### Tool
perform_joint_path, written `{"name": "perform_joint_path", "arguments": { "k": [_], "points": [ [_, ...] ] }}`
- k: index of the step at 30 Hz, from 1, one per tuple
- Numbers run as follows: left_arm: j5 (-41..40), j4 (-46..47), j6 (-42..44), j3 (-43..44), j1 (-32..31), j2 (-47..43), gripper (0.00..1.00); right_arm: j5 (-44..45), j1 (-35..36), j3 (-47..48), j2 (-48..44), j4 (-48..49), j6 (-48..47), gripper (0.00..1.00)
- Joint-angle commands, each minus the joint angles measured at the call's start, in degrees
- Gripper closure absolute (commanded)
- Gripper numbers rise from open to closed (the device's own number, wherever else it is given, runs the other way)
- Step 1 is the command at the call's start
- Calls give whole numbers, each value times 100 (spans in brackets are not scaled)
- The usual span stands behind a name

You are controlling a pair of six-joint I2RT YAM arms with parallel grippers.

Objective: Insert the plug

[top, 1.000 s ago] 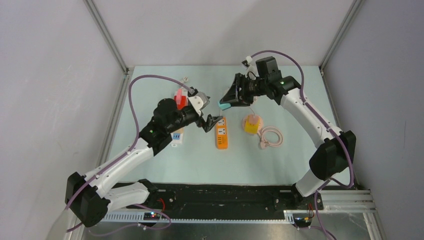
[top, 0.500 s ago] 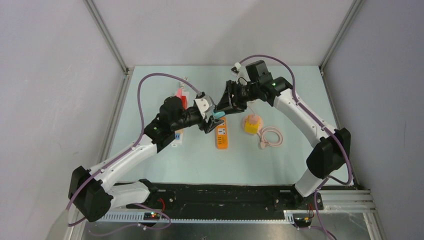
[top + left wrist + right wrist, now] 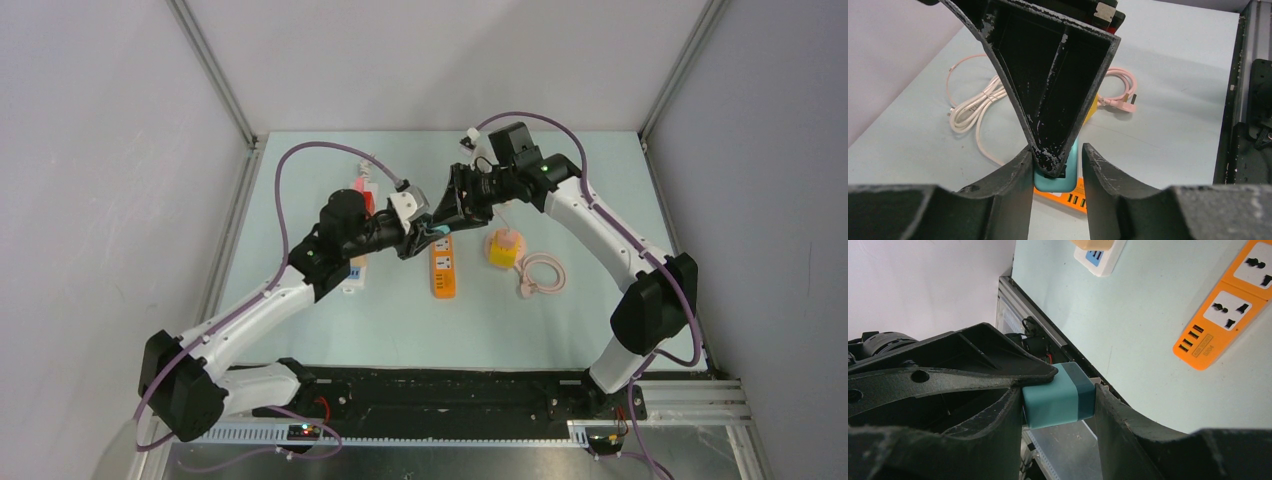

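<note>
A teal plug (image 3: 437, 229) hangs in the air just above the top end of the orange power strip (image 3: 443, 265). My right gripper (image 3: 447, 220) is shut on it, its two fingers pressing the plug's (image 3: 1058, 400) sides in the right wrist view. My left gripper (image 3: 424, 237) has come in from the left and straddles the same plug (image 3: 1060, 176). In the left wrist view its left finger touches the right gripper's black finger (image 3: 1058, 75), while a narrow gap separates its right finger from the plug. The strip's sockets (image 3: 1228, 315) are unoccupied.
A white power strip (image 3: 352, 273) lies under the left arm, with a red and white item (image 3: 360, 195) behind it. A yellow block with a pink plug (image 3: 503, 247) and a coiled pink cable (image 3: 543, 272) lie right of the orange strip. A white cable bundle (image 3: 973, 102) lies further back.
</note>
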Motion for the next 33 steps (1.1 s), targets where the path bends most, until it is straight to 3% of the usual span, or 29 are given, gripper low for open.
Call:
{"name": "perform_joint_path", "arguments": {
  "k": [1, 6, 9, 10, 11, 13, 16, 18, 22, 26, 29, 33],
  "points": [
    [124, -116, 7, 329, -6, 81, 58, -199, 25, 267, -18, 213, 13, 73],
    [177, -405, 134, 416, -10, 190, 67, -253, 23, 275, -3, 206, 28, 73],
    [211, -538, 235, 444, -18, 229, 87, -188, 21, 269, -43, 162, -4, 67],
    [180, -557, 257, 442, -14, 234, 97, -85, 20, 257, -92, 143, -59, 62],
    [166, -557, 270, 443, -23, 235, 98, -43, 24, 245, -136, 152, -81, 58],
    [139, -565, 295, 436, -25, 236, 100, 103, 8, 175, -270, 240, -116, 46],
    [28, -564, 299, 451, -21, 250, 100, 263, -68, 89, -466, 337, -144, 20],
    [-40, -558, 292, 457, -24, 250, 100, 276, -200, 31, -584, 378, -233, 12],
    [-140, -559, 172, 483, -26, 245, 100, 257, -472, -130, -825, 446, -213, 8],
    [-754, -533, -425, 562, -21, 276, 100, 594, -906, -523, -1179, 575, 65, 9],
    [-2238, -627, -1787, 797, -25, 427, 100, 1465, -1168, -879, -1506, 538, 263, 15],
    [-3426, -837, -2896, 994, -80, 751, 100, 2560, -1367, -961, -1679, 165, 334, 24]
  ]
}}
